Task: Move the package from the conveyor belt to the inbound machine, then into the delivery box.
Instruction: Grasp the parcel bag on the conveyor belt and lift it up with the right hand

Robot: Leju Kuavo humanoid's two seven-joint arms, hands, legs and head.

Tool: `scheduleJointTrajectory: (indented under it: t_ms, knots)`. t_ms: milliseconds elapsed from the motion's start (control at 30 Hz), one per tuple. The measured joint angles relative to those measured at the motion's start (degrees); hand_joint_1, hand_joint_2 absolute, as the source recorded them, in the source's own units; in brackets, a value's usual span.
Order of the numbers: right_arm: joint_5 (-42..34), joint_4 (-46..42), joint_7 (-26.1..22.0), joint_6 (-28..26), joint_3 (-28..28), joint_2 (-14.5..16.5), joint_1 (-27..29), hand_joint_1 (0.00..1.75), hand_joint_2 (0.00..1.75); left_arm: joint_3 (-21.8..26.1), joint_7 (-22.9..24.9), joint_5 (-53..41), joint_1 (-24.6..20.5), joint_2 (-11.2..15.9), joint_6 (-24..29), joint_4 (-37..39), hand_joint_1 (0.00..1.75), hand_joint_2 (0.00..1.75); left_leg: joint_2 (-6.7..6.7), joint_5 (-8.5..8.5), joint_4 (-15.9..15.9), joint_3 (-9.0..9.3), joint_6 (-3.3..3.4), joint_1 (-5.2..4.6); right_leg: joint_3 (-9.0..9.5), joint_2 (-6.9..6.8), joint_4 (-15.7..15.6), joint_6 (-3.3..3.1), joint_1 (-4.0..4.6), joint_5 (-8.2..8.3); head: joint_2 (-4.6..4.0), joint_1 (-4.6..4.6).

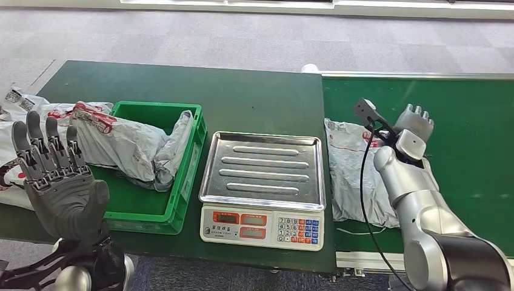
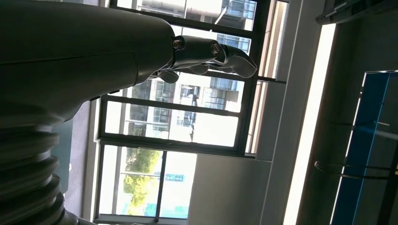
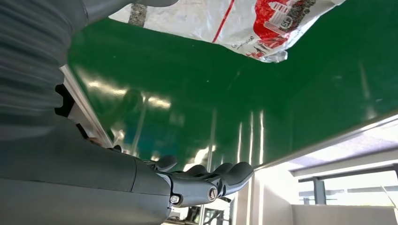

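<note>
A grey plastic package [image 1: 351, 173] with red print lies flat on the green conveyor belt [image 1: 473, 139], just right of the scale. My right hand [image 1: 413, 125] hovers over the package's right side, fingers close together, holding nothing. The right wrist view has the package [image 3: 244, 21] on the belt beyond the fingers [image 3: 220, 178]. The inbound machine is a scale with a steel tray [image 1: 262, 170], bare. My left hand [image 1: 57, 182] is raised at the lower left, upright, fingers spread. A green crate [image 1: 159, 209] holds a grey package [image 1: 136, 145].
More grey packages [image 1: 18, 115] lie on the table at the far left, beside the crate. The scale's keypad [image 1: 297, 230] faces me at the table's front edge. A metal rail [image 1: 418, 76] borders the belt's far side.
</note>
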Motion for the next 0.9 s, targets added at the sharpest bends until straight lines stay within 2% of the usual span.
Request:
scheduleJointTrajectory:
  t_ms: [533,600,733,900]
  knots:
    - [-0.25,4.32,-0.20,0.25,-1.19,-0.28,-1.18,0.00,1.75,0.00,-0.01,0.01,-0.65,0.39,0.00,1.07,0.00,1.75,0.01,-0.01,0.00,0.00,0.01,0.00,0.01,0.03,0.00,0.01,-0.02,0.00,0.00,0.00]
    - [-1.32,4.60,-1.82,2.58,-1.36,-0.28,-1.31,0.00,1.75,0.00,-0.02,0.01,-0.69,0.41,-0.07,1.16,0.00,1.75,0.01,-0.01,0.00,0.00,0.01,0.00,0.00,0.03,0.00,0.01,-0.02,0.00,0.00,0.00]
    - [-3.97,5.43,-8.82,12.59,-2.21,-0.12,-1.16,0.00,1.75,0.00,-0.17,-0.15,-0.96,0.42,-0.89,1.84,0.00,1.75,0.01,-0.01,0.00,-0.01,0.01,0.00,0.00,0.04,0.00,0.01,-0.01,0.00,0.00,0.00]
    - [-4.17,6.18,-10.17,14.03,-2.23,0.62,-0.42,0.00,1.75,0.00,-0.30,-0.68,-0.91,0.38,-1.29,2.51,0.00,1.75,0.00,-0.01,-0.01,-0.02,0.01,0.01,0.00,0.02,0.00,0.00,-0.01,-0.01,0.00,0.00]
